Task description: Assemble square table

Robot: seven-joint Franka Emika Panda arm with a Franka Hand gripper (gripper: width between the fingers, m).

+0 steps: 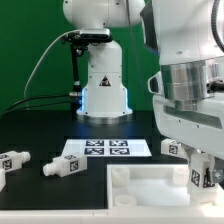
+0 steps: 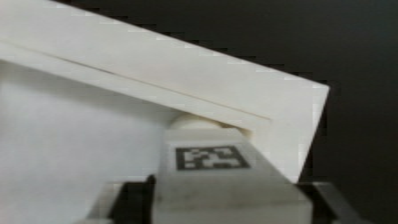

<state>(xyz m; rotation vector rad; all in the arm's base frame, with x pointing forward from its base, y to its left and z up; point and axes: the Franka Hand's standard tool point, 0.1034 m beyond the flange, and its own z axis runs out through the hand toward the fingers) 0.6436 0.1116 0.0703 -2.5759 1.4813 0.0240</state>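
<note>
1. The pincer [image 1: 203, 180] [image 2: 210, 200] is seen at the lower right of the exterior view, lowered over the right end of the slab [image 1: 140, 190] [image 2: 107, 120]. The bulky white arm [image 1: 185, 60] fills the upper right of that frame.
2. A tagged leg [image 1: 203, 171] [image 2: 214, 158] is set between the pincer's fingers [image 2: 125, 205]. Whether the pads press on it or stand just clear of it cannot be told, so the pincer's state is left undecided.
3. In the wrist view the leg's rounded end is seen touching the slab at a corner, by the raised rim.
4. The slab is laid flat on the black tabletop [image 1: 40, 125], along the lower edge of the exterior view from the centre to the right.
5. Two loose legs are seen at the lower left of the exterior view. One [image 1: 10, 163] is at the frame's edge. The other [image 1: 65, 166] is near the slab's left corner, and the two are apart from each other.
6. The marker board [image 1: 105, 148] is laid at the centre of the frame, just behind the slab, between it and the robot base [image 1: 103, 85].
7. A tagged white block [image 1: 172, 148] is seen just left of the pincer, behind the slab. It is partly covered by the arm, and whether it is a leg cannot be told.
8. The tabletop behind the slab's right end is hidden by the arm in the exterior view.
</note>
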